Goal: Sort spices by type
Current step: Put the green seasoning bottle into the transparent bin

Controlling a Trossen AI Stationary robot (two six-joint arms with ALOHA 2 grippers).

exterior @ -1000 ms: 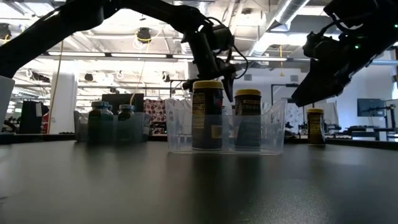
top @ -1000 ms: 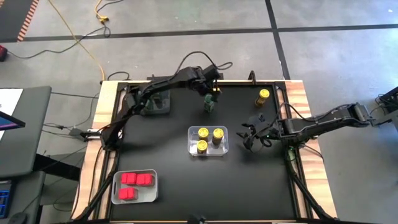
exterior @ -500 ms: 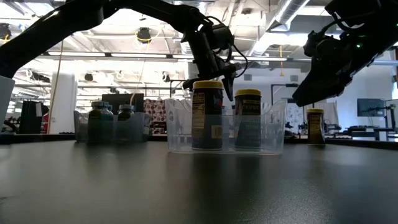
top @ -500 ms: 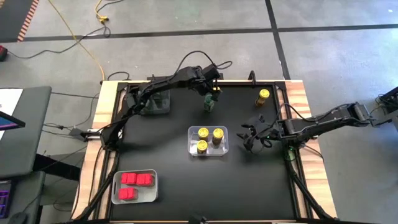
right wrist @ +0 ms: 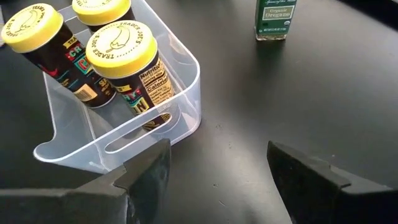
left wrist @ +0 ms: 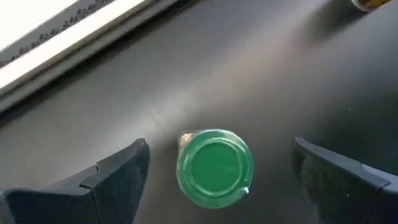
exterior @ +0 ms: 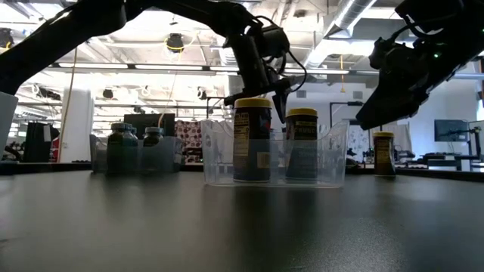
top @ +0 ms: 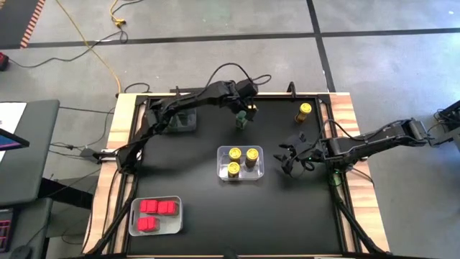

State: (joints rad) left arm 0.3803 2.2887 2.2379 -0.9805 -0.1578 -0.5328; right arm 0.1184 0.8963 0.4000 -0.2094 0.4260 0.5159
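Left gripper lines up over the loose green-lidded oregano jar

The green-lidded jar (left wrist: 214,167) stands alone at the table's far edge; the left gripper (top: 243,111), shifted slightly since a second ago, hangs over it with fingers apart, ungripped. The right gripper (top: 291,157) waits, spread empty, beside the clear bin (top: 259,171) of yellow-lidded jars (top: 234,154).

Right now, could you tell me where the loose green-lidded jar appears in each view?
High: green-lidded jar, under the left pincer.
Low: hidden behind the clear bin.
Left wrist: centre, between open fingers.
Right wrist: top.
Shared landmark: the clear bin of yellow-lidded jars.
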